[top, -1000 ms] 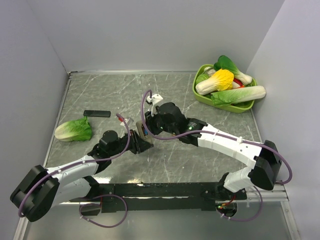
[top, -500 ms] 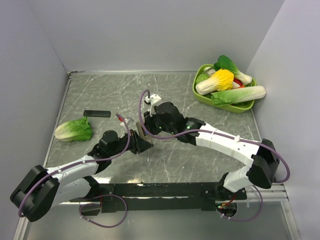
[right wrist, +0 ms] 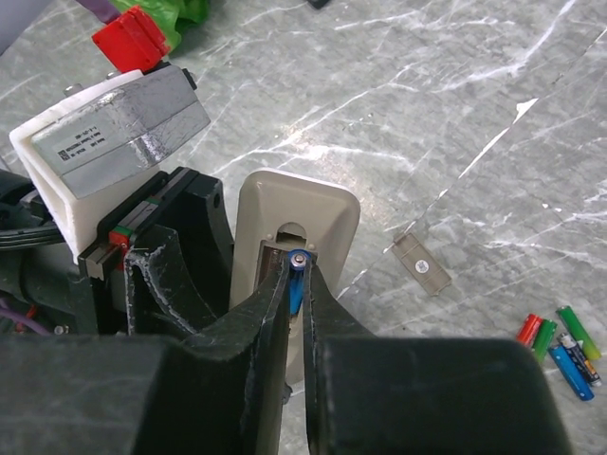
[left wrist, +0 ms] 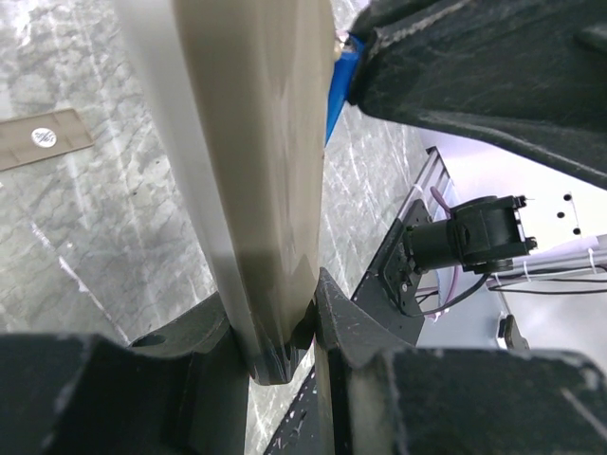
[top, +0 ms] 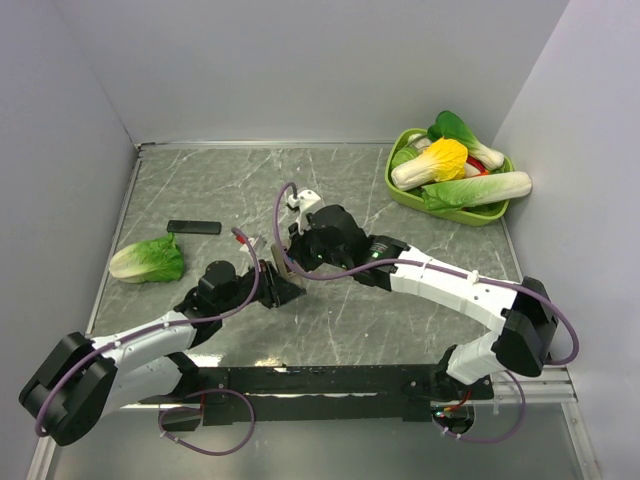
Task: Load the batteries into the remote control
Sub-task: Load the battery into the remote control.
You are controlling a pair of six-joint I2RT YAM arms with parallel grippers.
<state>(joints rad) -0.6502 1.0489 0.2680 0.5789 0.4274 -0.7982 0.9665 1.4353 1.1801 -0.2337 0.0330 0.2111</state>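
Two grippers meet at the remote control (right wrist: 296,213). Your left gripper (left wrist: 275,332) is clenched on one end of it, the grey-beige back facing the right wrist camera. Your right gripper (right wrist: 296,270) presses against one blue battery (right wrist: 298,287), its tip at the recess in that back. Several more batteries (right wrist: 558,339) lie together on the table (right wrist: 455,114), well apart from the remote.

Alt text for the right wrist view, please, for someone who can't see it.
The right gripper presses against a blue battery at the open compartment in the beige back of the remote control. A small flat beige plate and several loose batteries lie on the grey marble table to its right.
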